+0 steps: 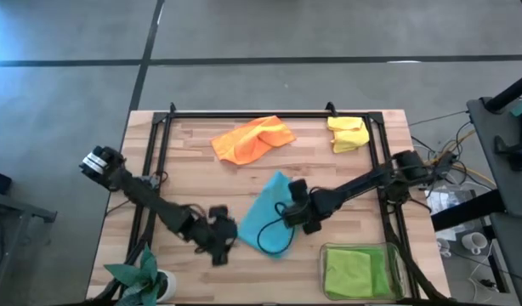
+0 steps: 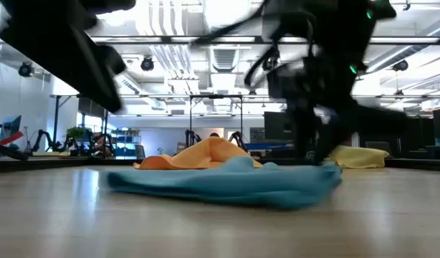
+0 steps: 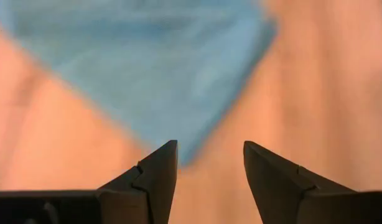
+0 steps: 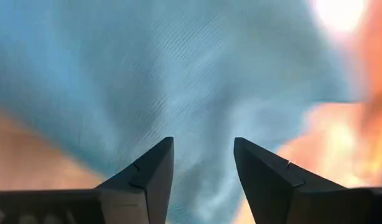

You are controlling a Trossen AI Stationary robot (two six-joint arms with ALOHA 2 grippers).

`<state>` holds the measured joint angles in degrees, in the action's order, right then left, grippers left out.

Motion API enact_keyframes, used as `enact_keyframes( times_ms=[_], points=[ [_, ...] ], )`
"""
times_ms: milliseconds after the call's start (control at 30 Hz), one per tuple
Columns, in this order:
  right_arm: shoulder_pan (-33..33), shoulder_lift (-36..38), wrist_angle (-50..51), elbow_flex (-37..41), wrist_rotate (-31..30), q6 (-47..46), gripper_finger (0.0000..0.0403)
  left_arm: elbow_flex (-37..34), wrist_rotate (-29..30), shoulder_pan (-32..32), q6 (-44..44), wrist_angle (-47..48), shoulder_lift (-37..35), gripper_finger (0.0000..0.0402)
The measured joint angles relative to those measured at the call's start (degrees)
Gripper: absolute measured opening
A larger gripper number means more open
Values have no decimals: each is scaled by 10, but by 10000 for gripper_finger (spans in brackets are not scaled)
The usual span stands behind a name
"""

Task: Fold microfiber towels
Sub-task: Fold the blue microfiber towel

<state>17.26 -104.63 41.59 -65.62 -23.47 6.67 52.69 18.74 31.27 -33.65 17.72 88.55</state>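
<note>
Here is the pale wooden plank desk (image 1: pixel 201 178), framed by thin black rails, and across it come the two dark arms, the left one from the left edge, the right one from the right edge. In the middle lies the light blue microfiber towel (image 1: pixel 269 219), spread loosely in a rough diamond with one corner pointing toward the far side and its near end bunched; from table height it shows as a low, rumpled blue heap (image 2: pixel 227 183). Beyond it, toward the far rail, sits the orange microfiber towel (image 1: pixel 252 138), crumpled in a soft mound, and off to the far right corner the yellow microfiber towel (image 1: pixel 348 133), folded small. At the near right sits the clear rectangular plastic tray (image 1: pixel 395 276) with a yellow-green microfiber towel (image 1: pixel 350 272) lying inside it. At the near-left corner a small green leafy plant (image 1: pixel 138 274) stands in a white pot. Now the claws: the left claw (image 1: pixel 227 231) hangs just beside the blue towel's left edge, its fingers (image 3: pixel 157 177) apart with bare wood between them and a blue corner just ahead. The right claw (image 1: pixel 292 214) is over the towel's right side, its fingers (image 4: pixel 150 174) also apart, blue cloth filling the gap in front of them, nothing pinched.
</note>
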Motion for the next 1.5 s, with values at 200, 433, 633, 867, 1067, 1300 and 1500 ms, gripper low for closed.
enact_keyframes(
  times_ms=[200, 433, 633, 867, 1067, 1300, 1500],
  points=[
    [9, 91, -59, 17, 61, -114, 167, -40, -18, -94, 108, -140, 45, 169],
    [82, 73, -219, 71, 151, -176, 167, -17, -79, -145, 230, -303, 157, 169],
    [97, -9, -229, 37, 123, -228, 167, -2, -73, -177, 210, -317, 220, 169],
    [101, -85, -204, -34, 235, -216, 167, -4, -85, -175, 129, -208, 200, 169],
    [103, -50, -55, -82, 216, -143, 167, -27, -89, -163, 43, -146, 143, 169],
    [86, 51, -40, -61, 87, -157, 167, -42, -93, -134, -45, -106, 80, 169],
    [37, 59, -99, -14, 40, -189, 166, -36, -73, -133, 26, -158, 36, 169]
  ],
)
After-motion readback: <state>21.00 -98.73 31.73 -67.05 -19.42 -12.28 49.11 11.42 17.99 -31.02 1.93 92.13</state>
